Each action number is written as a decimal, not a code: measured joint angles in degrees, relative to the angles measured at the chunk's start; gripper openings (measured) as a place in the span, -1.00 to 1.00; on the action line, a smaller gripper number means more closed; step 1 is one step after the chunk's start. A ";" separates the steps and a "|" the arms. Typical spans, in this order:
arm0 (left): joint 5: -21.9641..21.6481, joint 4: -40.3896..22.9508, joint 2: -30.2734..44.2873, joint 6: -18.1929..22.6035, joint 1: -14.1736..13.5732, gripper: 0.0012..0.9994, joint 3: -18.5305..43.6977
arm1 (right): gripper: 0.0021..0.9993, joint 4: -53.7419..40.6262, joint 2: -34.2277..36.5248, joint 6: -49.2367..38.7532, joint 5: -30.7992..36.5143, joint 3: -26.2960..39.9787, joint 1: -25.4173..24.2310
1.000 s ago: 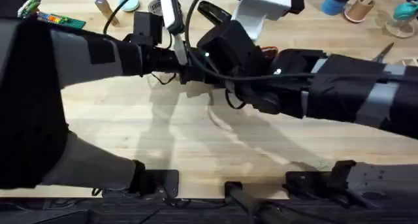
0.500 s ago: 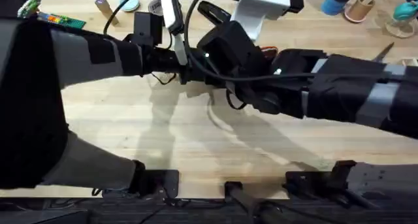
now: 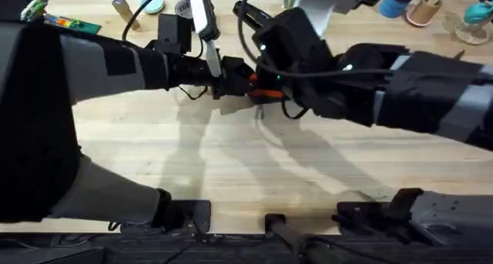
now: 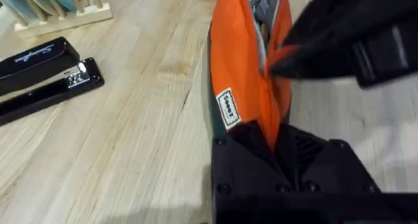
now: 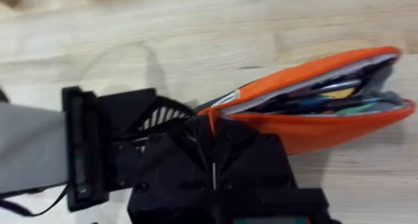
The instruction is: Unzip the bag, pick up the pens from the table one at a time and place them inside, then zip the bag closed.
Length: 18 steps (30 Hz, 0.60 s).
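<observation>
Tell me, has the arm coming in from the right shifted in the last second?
Yes. In the overhead view the right arm's gripper has slid rightward and toward the table's far edge, uncovering a strip of the orange bag. The pink cup stayed put.

Both arms reached toward the table's far middle. The left gripper and right gripper met over the bag, just an orange sliver between them. Both grippers' fingers were closed on the bag.
</observation>
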 joint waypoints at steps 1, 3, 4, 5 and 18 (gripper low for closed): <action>0.02 0.00 0.00 0.00 0.00 -0.92 0.00 | -0.94 -0.52 -0.26 -0.02 -0.02 0.00 -0.53; 0.00 0.02 0.00 0.00 0.00 -0.92 0.00 | -0.94 -1.50 -0.73 -0.02 -0.05 0.00 -1.71; 0.00 0.02 0.00 0.00 0.00 -0.92 0.00 | -0.94 -1.92 -0.99 -0.04 -0.22 0.00 -2.33; -0.01 0.03 0.00 0.00 -0.02 -0.92 0.00 | -0.94 -2.36 -1.25 -0.04 -0.32 0.00 -2.96; -0.51 0.28 0.00 0.00 0.00 -0.92 0.00 | -0.94 -5.90 -1.87 -0.24 -1.75 0.00 -12.01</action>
